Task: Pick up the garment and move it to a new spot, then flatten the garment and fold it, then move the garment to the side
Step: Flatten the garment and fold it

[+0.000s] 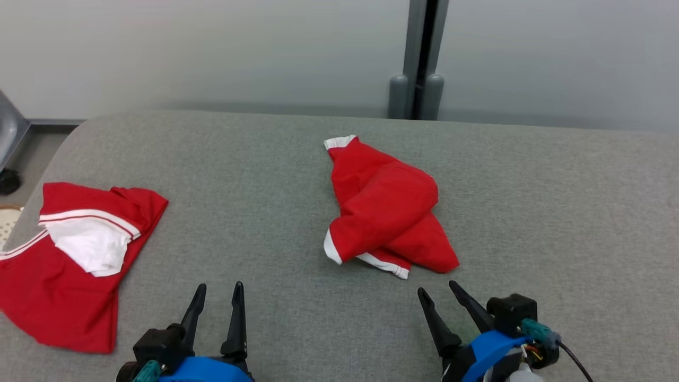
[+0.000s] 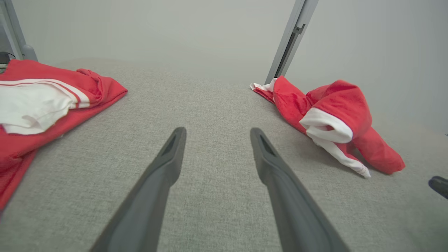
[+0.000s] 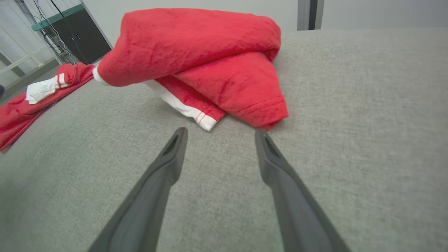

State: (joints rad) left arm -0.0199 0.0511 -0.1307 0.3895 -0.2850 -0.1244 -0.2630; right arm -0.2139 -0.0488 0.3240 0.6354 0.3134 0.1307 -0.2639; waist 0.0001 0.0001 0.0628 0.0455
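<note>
A crumpled red garment [image 1: 384, 212] with white trim lies mid-frame on the grey fabric surface [image 1: 265, 175], pale wall [image 1: 212, 48] behind; left gripper [image 1: 220, 286] and right gripper [image 1: 437, 287] gape empty below.

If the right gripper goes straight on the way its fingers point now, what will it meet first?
Probably the crumpled red garment: its near hem lies just ahead of the open right gripper. The gap looks small, but depth is unclear.

A pale wall [image 1: 212, 48] spans the top, with a grey post [image 1: 421, 53] right of centre. A grey fabric tabletop [image 1: 557, 212] lies below.
</note>
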